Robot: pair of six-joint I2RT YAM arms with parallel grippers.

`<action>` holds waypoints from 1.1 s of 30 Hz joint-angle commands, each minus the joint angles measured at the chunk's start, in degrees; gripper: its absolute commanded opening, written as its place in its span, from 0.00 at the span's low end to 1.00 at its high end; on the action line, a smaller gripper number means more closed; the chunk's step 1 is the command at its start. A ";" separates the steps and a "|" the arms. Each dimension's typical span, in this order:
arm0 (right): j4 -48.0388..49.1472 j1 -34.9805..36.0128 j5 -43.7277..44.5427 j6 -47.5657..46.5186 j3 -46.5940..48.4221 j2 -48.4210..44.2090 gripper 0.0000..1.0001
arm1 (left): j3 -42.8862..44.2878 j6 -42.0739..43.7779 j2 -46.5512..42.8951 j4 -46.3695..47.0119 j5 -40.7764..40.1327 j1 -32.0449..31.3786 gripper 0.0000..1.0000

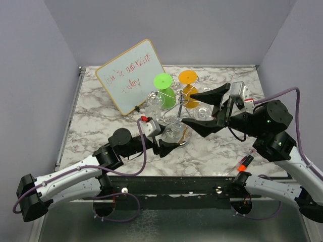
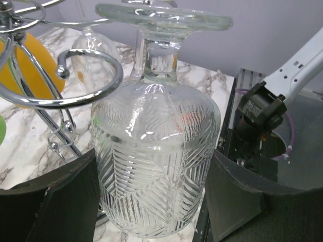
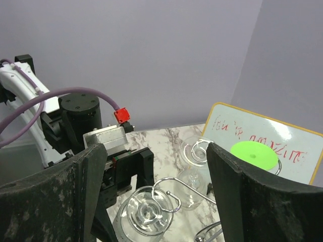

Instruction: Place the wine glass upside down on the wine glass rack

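Wine glass (image 1: 173, 132), clear and cut-patterned, inverted with foot uppermost, at 6 o'clock from the post of the wine glass rack (image 1: 175, 96); one curled wire arm (image 2: 75, 96) lies just beside its stem, contact not discernible. Left gripper (image 1: 171, 142) closed against the bowl from both sides. Right gripper (image 1: 194, 111), at 3 o'clock from the rack, jaws spread wide, holding nothing. Green glass (image 1: 164, 80) and orange glass (image 1: 187, 76) hang near 12 o'clock; whiteboard (image 1: 131, 75) at 10 o'clock.

Clear wine glass (image 2: 156, 166) w/ chevron cuts
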 commanded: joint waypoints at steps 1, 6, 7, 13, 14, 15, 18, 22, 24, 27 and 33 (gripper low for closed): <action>2.22 0.41 2.47 0.74 -1.64 -0.79 0.85 | 0.64 -1.59 1.16 8.51 -3.83 0.10 0.35; 2.95 0.41 2.40 0.70 -2.10 -0.87 0.85 | 0.58 -2.72 2.93 10.57 -4.63 0.10 0.37; 3.06 0.41 2.05 0.70 -2.16 -0.87 0.85 | 0.46 -3.02 3.34 11.10 -4.42 0.10 0.37; 3.52 0.41 1.22 1.03 -2.34 -0.86 0.85 | -0.21 -4.43 5.09 13.73 -5.22 0.10 0.37; 3.58 0.41 1.23 1.04 -2.47 -0.84 0.85 | -0.31 -4.48 5.18 14.00 -5.75 0.10 0.37; 3.63 0.41 1.26 1.13 -2.49 -0.84 0.85 | -0.38 -4.52 5.29 14.14 -6.22 0.10 0.37; 3.71 0.41 1.22 1.19 -2.45 -0.95 0.85 | -0.79 -4.83 5.52 14.87 -8.10 0.10 0.37; 3.81 0.39 1.39 1.32 -2.58 -1.04 0.85 | -1.05 -5.39 5.85 15.57 -10.93 0.10 0.37; 3.82 0.41 1.50 1.40 -2.64 -1.04 0.85 | -1.05 -5.39 6.22 15.67 -11.59 0.10 0.37; 3.81 0.41 1.70 1.45 -2.65 -1.04 0.85 | -1.06 -5.79 6.78 15.77 -13.84 0.10 0.37; 3.91 0.41 1.69 1.48 -2.80 -1.04 0.85 | -1.14 -6.75 7.37 16.70 -17.86 0.05 0.36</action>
